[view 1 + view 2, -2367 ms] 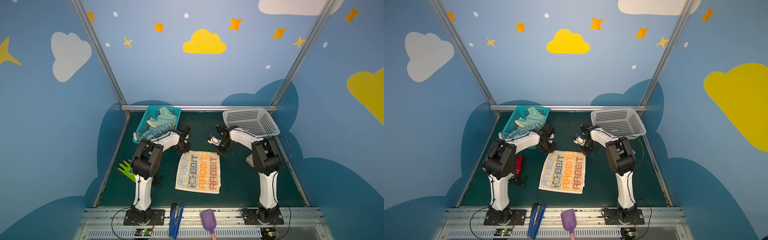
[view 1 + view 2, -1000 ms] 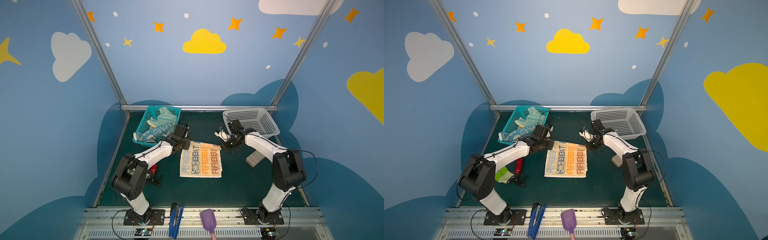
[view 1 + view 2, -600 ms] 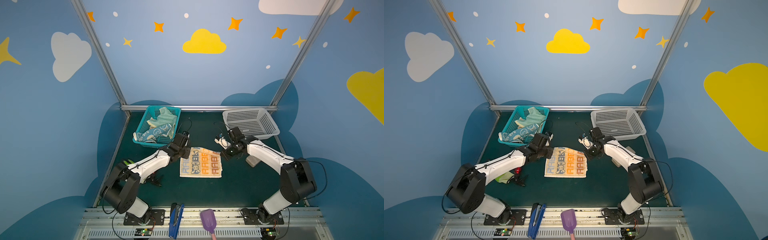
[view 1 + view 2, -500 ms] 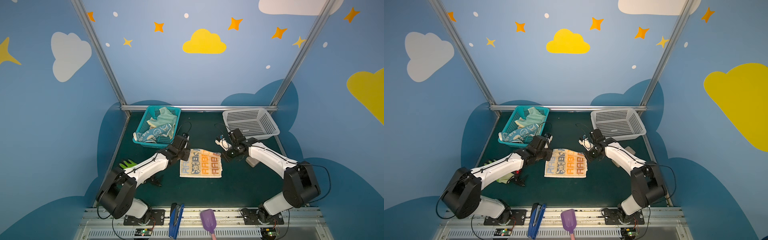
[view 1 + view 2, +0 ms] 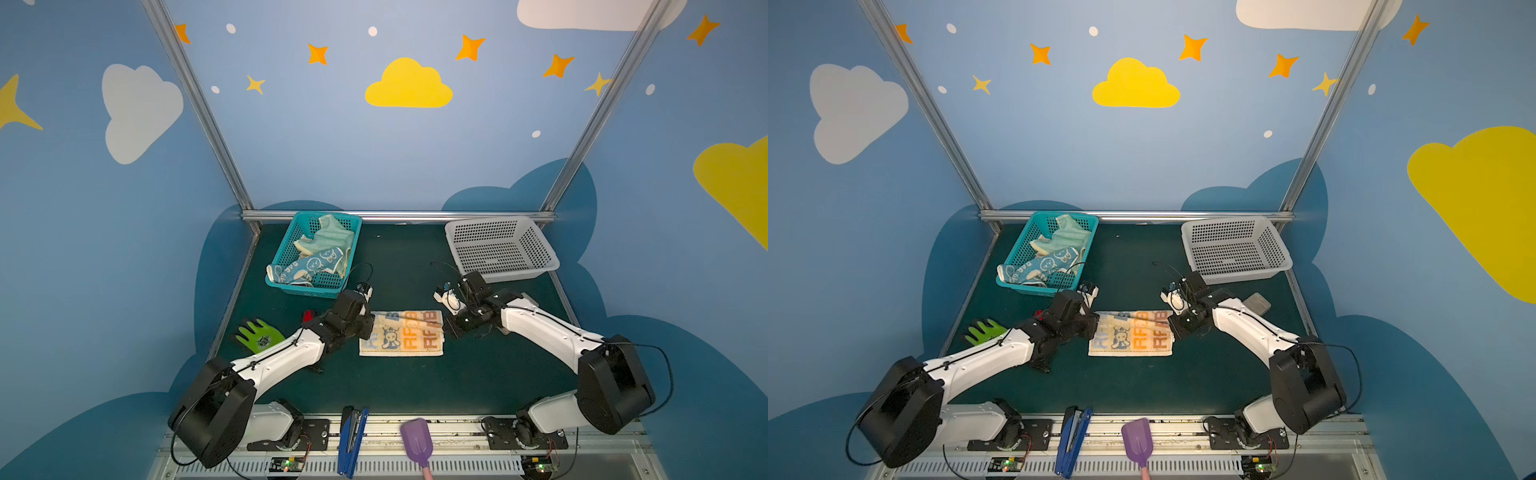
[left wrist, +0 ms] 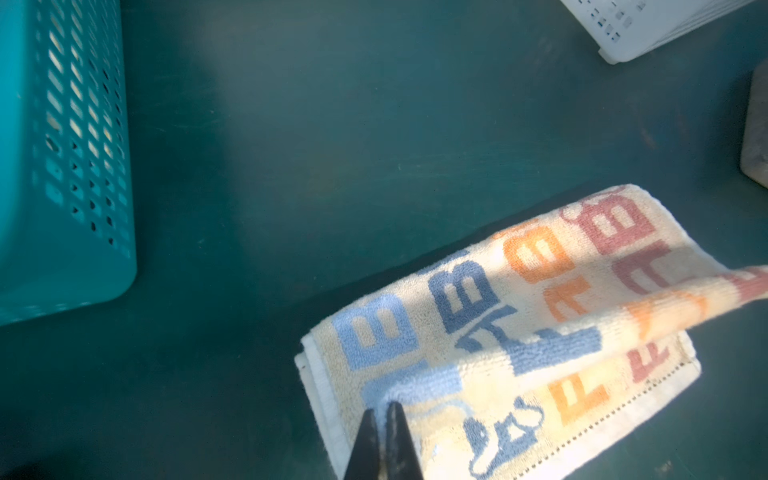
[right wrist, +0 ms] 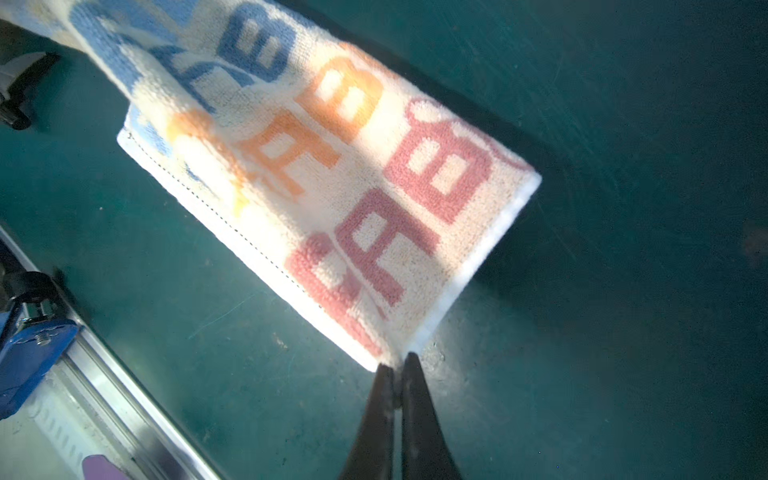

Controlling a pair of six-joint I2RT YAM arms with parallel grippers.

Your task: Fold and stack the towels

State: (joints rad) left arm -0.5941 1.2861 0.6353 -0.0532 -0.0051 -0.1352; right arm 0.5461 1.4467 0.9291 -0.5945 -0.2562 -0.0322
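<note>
**Pinching a Lettered Towel at Both Ends**

Both arms met over the lettered towel (image 5: pixel 401 334), which lay folded in half on the dark green mat (image 5: pixel 395 386) at the middle of both top views. The left gripper (image 6: pixel 384 406) was clamped on the cloth's left end and the right gripper (image 7: pixel 397 360) on its right corner, each with its jaws pressed together on the terry. Big block letters in blue, orange and dull red showed only R, A and B, beside a blue-outlined rabbit. At upper left, the teal basket (image 5: pixel 303 289) held the blue rabbit towel (image 5: pixel 311 266) and the mint-green towel (image 5: pixel 332 235).
</note>
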